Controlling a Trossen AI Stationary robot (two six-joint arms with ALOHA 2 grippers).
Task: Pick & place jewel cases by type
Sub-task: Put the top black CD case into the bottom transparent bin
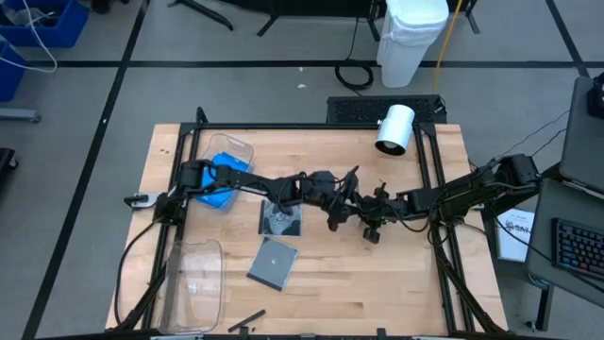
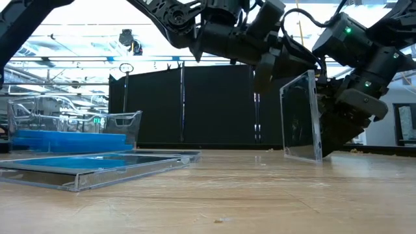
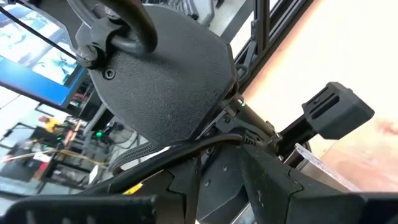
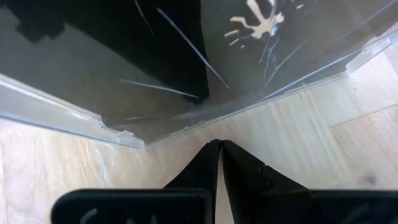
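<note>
Centrally over the desk (image 1: 311, 283), both arms met. The left gripper (image 1: 338, 215) had its fingers partly spread near a clear jewel case (image 2: 301, 117) standing upright on its edge; whether they held that case could not be told. The right gripper (image 4: 217, 163) sat just behind the upright case, fingers pressed together, grasping nothing. Two grey cases lay flat on the desk, one showing a disc (image 1: 280, 219), one beside it (image 1: 273, 263). Blue cases (image 1: 219, 179) rested in a clear bin (image 1: 238, 151).
</note>
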